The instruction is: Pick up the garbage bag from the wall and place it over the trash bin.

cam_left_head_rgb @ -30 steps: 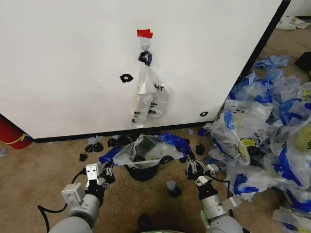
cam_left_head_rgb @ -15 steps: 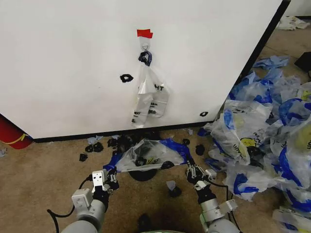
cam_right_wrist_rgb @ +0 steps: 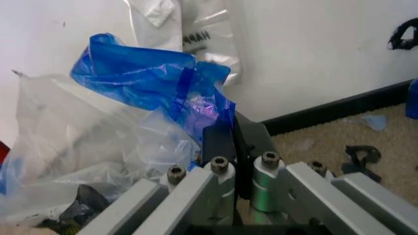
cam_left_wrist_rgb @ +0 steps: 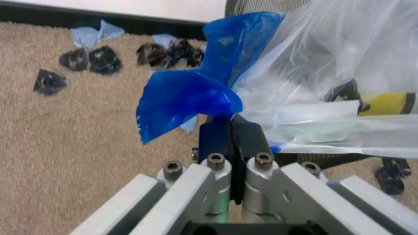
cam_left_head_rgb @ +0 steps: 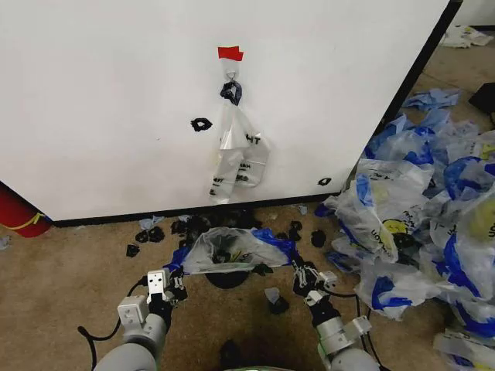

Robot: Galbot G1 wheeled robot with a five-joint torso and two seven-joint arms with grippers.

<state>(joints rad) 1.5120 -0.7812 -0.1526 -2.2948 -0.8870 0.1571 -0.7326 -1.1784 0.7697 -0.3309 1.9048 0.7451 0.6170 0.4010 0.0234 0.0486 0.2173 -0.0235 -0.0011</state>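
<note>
the garbage bag is stretched between the two grippers low in front of the wall, its mouth spread over the trash bin, which stands just below it on the carpet. the left gripper sits just left of the bin, clamped tight on one blue handle; the right gripper sits just right of the bin, pinching the other blue handle the same way. the bin is mostly hidden under the plastic, so it is hard to tell whether the bag's rim has cleared the bin's edge all round.

the risks lie in the thin film. if the grippers pull apart too hard, a handle could tear or slip out of the pinch. if they let go before the mouth sits around the rim, the bag would likely slump to one side and land among the black scraps near the bin. uneven lowering could also tip the light bin. a clear bag hangs on the hook above the bin.
</note>
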